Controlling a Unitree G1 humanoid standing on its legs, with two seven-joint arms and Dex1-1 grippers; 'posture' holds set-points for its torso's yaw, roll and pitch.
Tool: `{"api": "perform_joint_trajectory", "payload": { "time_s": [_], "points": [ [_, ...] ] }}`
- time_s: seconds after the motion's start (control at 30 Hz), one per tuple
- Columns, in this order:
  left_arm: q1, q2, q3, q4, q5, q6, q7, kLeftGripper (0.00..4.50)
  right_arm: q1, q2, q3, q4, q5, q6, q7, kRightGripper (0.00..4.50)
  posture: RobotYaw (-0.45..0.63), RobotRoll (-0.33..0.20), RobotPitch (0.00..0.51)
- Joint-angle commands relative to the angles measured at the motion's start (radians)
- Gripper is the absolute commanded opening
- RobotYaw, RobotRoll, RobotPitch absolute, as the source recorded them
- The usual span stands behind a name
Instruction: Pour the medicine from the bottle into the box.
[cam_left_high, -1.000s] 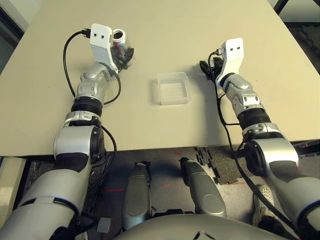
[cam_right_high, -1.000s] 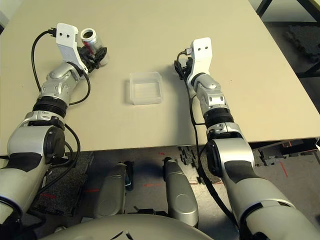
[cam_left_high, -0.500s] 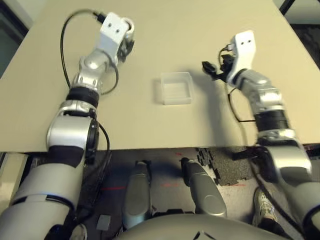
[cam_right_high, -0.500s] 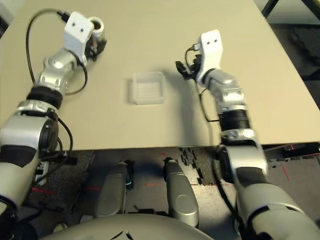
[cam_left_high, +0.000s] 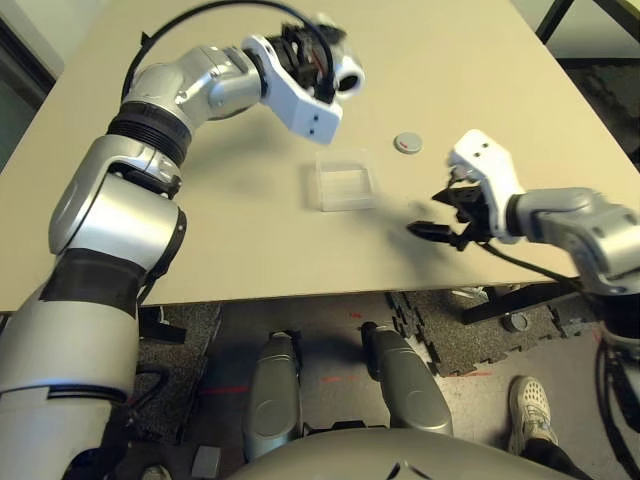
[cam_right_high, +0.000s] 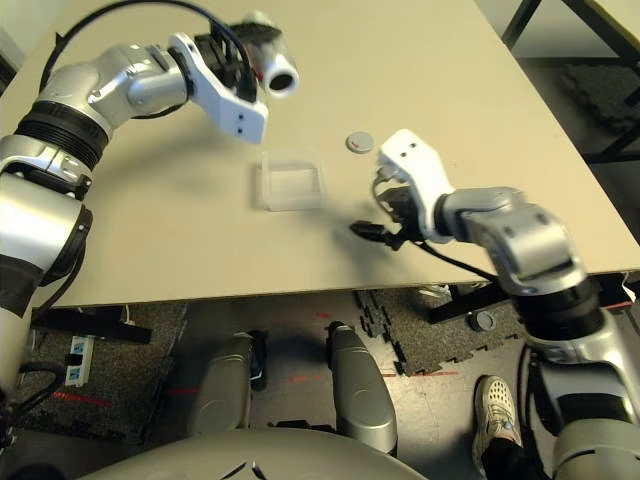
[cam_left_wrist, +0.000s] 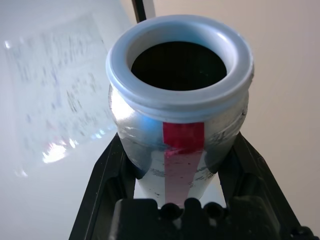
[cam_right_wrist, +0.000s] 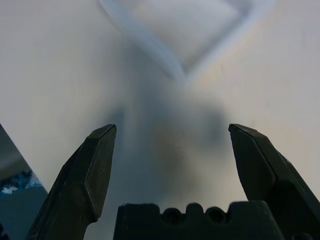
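Observation:
The silvery bottle with a red stripe hangs in the air just behind the box, tipped on its side. My left gripper is shut on it. Its cap is off and its open mouth shows only a dark inside, so the medicine is hidden. The clear square box lies flat at the table's middle, also seen as the box below the bottle. My right gripper hovers low over the table to the front right of the box, open and holding nothing, with a corner of the box ahead of its fingers.
A round grey cap lies on the table to the right of the box, behind my right gripper. The beige table ends close in front of my right gripper. Black floor mats lie below that edge.
My left arm has lifted the bottle and swung it right to just behind the box, tipping it over. My right gripper has opened and drawn back toward the front right. The cap now lies on the table.

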Motion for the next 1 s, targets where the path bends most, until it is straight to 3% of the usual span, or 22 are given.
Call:
{"api": "perform_joint_trajectory", "payload": {
  "time_s": [0.03, 0.3, 0.43, 0.53, 0.6, 0.7, 0.83, 1.0],
  "points": [
    [-0.027, -0.014, -0.070, 0.043, 0.089, -0.002, 0.078, 2.44, -0.034, 0.035, 0.019, 0.021, 0.007, -0.001, -0.011, 4.50, -0.01, 0.000, 0.137],
    [-0.047, -0.036, -0.145, 0.074, 0.178, 0.005, 0.183, 2.44, -0.075, 0.066, 0.014, 0.072, -0.009, -0.018, -0.033, 4.50, -0.01, 0.000, 0.146],
    [-0.037, -0.052, -0.105, 0.099, 0.118, -0.011, 0.136, 2.44, -0.078, 0.063, 0.014, 0.078, -0.008, -0.018, -0.036, 4.50, -0.01, 0.000, 0.151],
    [-0.005, -0.076, 0.062, 0.159, -0.097, -0.001, -0.054, 2.44, -0.073, 0.058, 0.014, 0.078, -0.012, -0.019, -0.040, 4.50, -0.01, 0.000, 0.154],
    [0.010, -0.079, 0.125, 0.157, -0.168, 0.018, -0.114, 2.44, -0.069, 0.057, 0.011, 0.075, -0.011, -0.017, -0.043, 4.50, -0.01, 0.000, 0.155],
    [0.066, -0.107, 0.313, 0.164, -0.398, 0.100, -0.315, 2.44, -0.062, 0.046, 0.010, 0.066, -0.008, -0.009, -0.040, 4.50, -0.01, 0.000, 0.159],
    [0.145, -0.194, 0.644, 0.149, -0.774, 0.422, -0.562, 2.44, -0.056, 0.025, 0.015, 0.057, -0.008, -0.005, -0.036, 4.50, -0.01, 0.000, 0.163],
    [0.217, -0.242, 0.884, 0.101, -1.012, 0.748, -0.536, 2.44, -0.058, 0.000, 0.031, 0.050, -0.021, -0.006, -0.037, 4.50, -0.01, 0.000, 0.170]
  ]
}}
